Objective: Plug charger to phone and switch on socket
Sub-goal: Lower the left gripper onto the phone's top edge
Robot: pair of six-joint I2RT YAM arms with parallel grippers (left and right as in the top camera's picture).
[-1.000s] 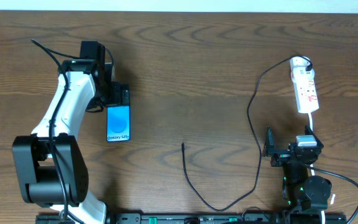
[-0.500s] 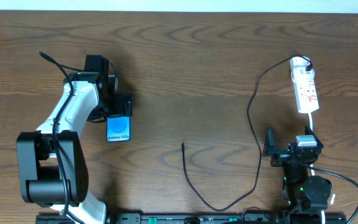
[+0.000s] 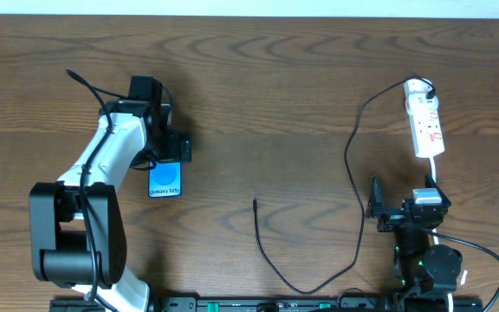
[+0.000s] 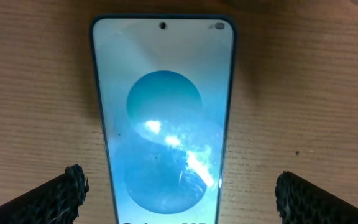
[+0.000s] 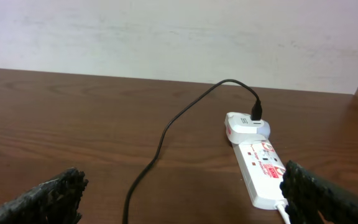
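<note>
The phone (image 3: 165,180) lies flat on the wooden table at the left, blue screen up; it fills the left wrist view (image 4: 163,112). My left gripper (image 3: 171,149) hovers over the phone's far end, open and empty, with one finger on each side of the phone in the left wrist view (image 4: 179,200). The charger, a thin black cable (image 3: 351,165), runs from a white adapter on the socket (image 3: 426,121) down to its loose tip (image 3: 255,204) at mid-table. My right gripper (image 3: 401,208) is open and empty, just short of the socket (image 5: 263,168); in the right wrist view (image 5: 185,202) it faces the cable (image 5: 166,137).
The socket's white cord (image 3: 436,173) runs back past my right arm. A white wall (image 5: 166,31) stands behind the table's far edge. Bare wood lies between the phone and the cable tip.
My left arm has shifted right and toward the near edge, covering more of the phone's far end. The phone, the cable and my right arm have not moved.
</note>
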